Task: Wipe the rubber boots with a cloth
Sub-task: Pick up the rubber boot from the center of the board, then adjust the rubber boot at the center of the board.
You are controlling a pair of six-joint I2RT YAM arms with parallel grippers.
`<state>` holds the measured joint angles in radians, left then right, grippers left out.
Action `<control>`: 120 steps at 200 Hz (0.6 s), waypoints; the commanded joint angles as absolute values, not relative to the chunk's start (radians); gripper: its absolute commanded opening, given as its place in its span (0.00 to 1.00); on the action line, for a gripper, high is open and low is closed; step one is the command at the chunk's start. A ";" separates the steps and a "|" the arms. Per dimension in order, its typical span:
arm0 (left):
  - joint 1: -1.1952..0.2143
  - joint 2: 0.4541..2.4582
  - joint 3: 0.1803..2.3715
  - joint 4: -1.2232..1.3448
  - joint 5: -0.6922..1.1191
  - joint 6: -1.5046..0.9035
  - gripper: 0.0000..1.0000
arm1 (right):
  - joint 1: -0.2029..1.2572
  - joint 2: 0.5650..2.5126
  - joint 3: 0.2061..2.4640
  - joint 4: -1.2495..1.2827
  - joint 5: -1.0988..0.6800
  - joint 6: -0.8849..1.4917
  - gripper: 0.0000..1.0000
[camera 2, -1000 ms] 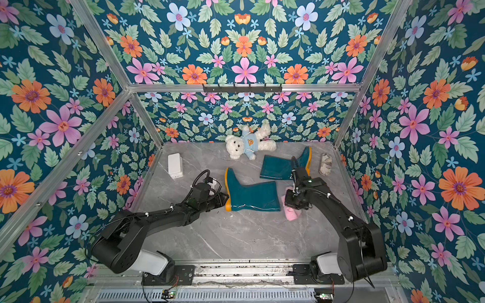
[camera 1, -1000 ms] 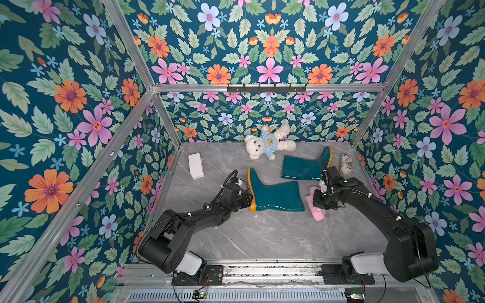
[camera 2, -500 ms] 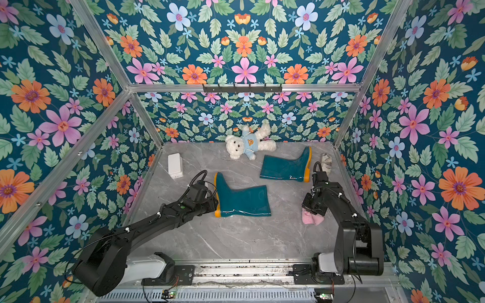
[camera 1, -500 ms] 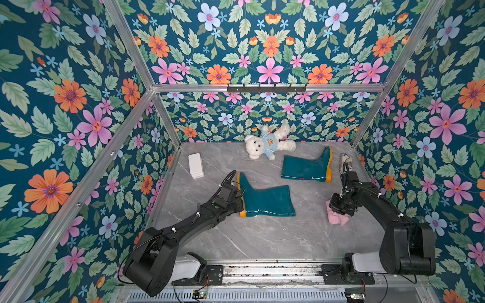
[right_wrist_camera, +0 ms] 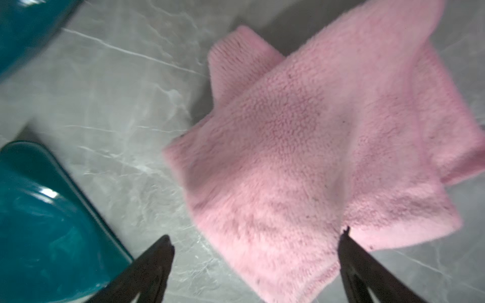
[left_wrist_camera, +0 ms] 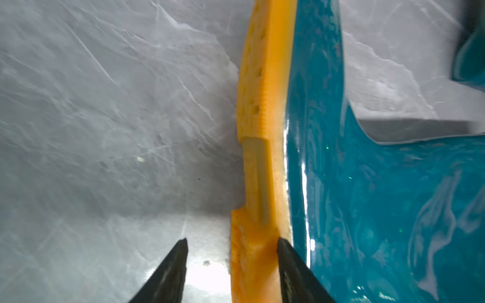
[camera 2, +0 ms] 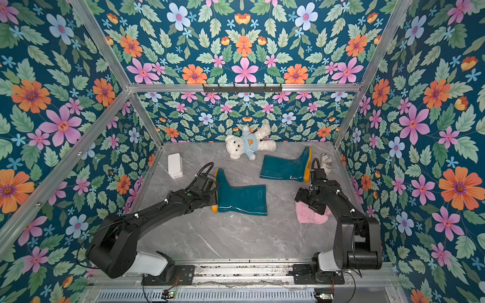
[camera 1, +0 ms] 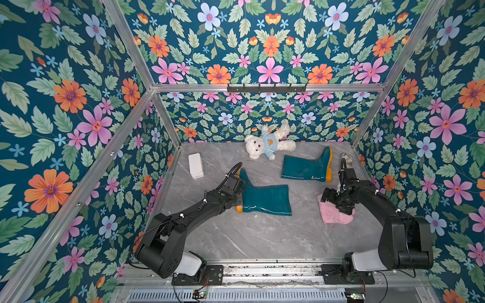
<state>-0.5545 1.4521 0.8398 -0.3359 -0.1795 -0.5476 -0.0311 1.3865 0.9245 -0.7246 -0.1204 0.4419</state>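
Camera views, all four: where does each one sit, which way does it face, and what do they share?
Top views: side by side, high above the robot's bases, looking down at the table; both top views show the left arm and right arm whole.
Left wrist: low over the table, facing along the near boot's yellow sole; left gripper fingertips show.
Right wrist: facing down on the cloth; right gripper fingertips show.
Shared: the boots in all four; the cloth in three.
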 commanded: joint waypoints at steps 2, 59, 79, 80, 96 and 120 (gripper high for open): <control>-0.551 1.458 0.863 -0.506 -0.332 -0.543 0.78 | -0.029 1.306 0.963 -0.808 -0.133 0.426 0.99; -0.551 1.360 1.010 -0.657 -0.394 -0.544 0.99 | -0.026 1.172 1.090 -0.929 -0.108 0.399 0.99; -0.555 1.313 1.044 -0.698 -0.389 -0.543 0.99 | -0.025 1.133 1.113 -0.950 -0.109 0.398 0.99; -0.556 1.309 1.045 -0.697 -0.386 -0.543 0.99 | -0.025 1.131 1.113 -0.951 -0.110 0.398 0.99; -0.610 1.260 1.033 -0.650 -0.348 -0.521 0.99 | -0.026 1.095 1.113 -0.947 -0.122 0.402 0.99; -0.785 1.268 1.032 -0.575 -0.383 -0.464 0.99 | -0.026 1.080 1.106 -0.943 -0.142 0.406 0.99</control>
